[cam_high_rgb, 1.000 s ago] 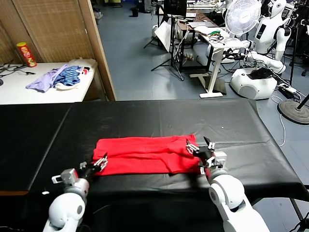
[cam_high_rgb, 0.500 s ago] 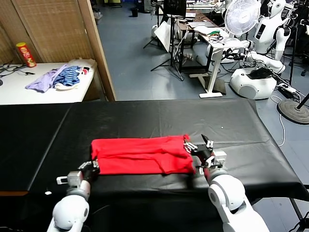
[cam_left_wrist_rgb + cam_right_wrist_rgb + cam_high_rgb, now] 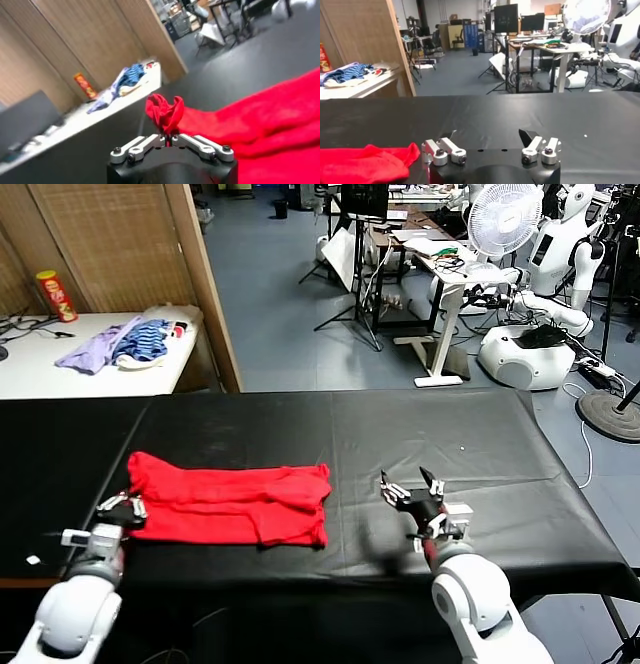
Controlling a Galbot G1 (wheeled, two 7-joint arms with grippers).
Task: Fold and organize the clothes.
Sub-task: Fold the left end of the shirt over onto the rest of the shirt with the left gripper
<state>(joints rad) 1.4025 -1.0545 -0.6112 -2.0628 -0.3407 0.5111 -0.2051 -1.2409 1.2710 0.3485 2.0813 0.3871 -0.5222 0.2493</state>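
Grippers sit nearest, over the front edge of the black table point(image 3: 480, 434). On the robot's left, the left gripper point(image 3: 122, 506) has its fingers pressed together on the near left corner of the red T-shirt point(image 3: 228, 502); the left wrist view shows the same gripper point(image 3: 169, 139) with a bunched tuft of red cloth standing up from between its closed tips, the rest of the shirt point(image 3: 260, 125) spreading away behind. On the robot's right, the right gripper point(image 3: 411, 488) hangs well above the tabletop with its fingers spread wide and nothing between them, well apart from the cloth; in the right wrist view this gripper point(image 3: 491, 142) faces bare black tabletop, and the shirt's right end point(image 3: 365, 162) lies off to one side.

Beyond the grippers, the T-shirt lies folded into a long flat band on the left half of the black table, its right edge near the table's middle. No print shows on the upper side.

Farther back on the left, a white side table point(image 3: 60, 369) carries a lilac garment point(image 3: 88, 349), a blue-striped garment point(image 3: 142, 342) touching it, and a red can point(image 3: 55, 295) standing upright. A wooden panel point(image 3: 205, 284) rises beside it. At the far right stand a white fan point(image 3: 503, 219) and another white robot point(image 3: 560, 244).
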